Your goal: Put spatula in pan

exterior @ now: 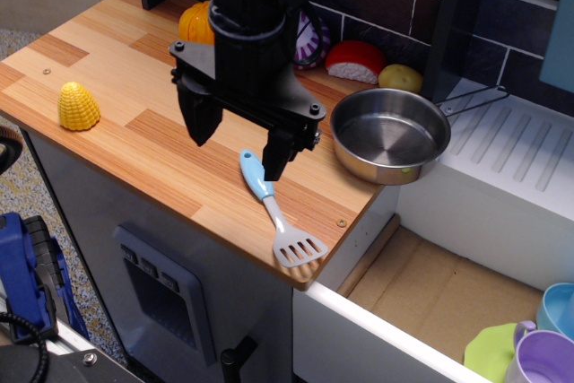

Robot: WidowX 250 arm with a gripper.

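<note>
The spatula (272,208) lies flat on the wooden counter (134,123), light blue handle pointing up-left, slotted pale blade near the counter's front right edge. The shiny steel pan (390,134) sits to the right, straddling the counter's right edge, its thin dark handle pointing right, and it is empty. My black gripper (236,150) hangs open just above and left of the spatula's handle; its right finger (276,156) is close to the handle's tip, its left finger (199,118) is farther left. It holds nothing.
A yellow corn toy (78,106) stands at the counter's left. An orange toy (195,24), a purple-white item (311,40), a red-white piece (355,61) and a tan potato (401,78) line the back. A white sink (511,154) lies right; cups (538,347) at bottom right.
</note>
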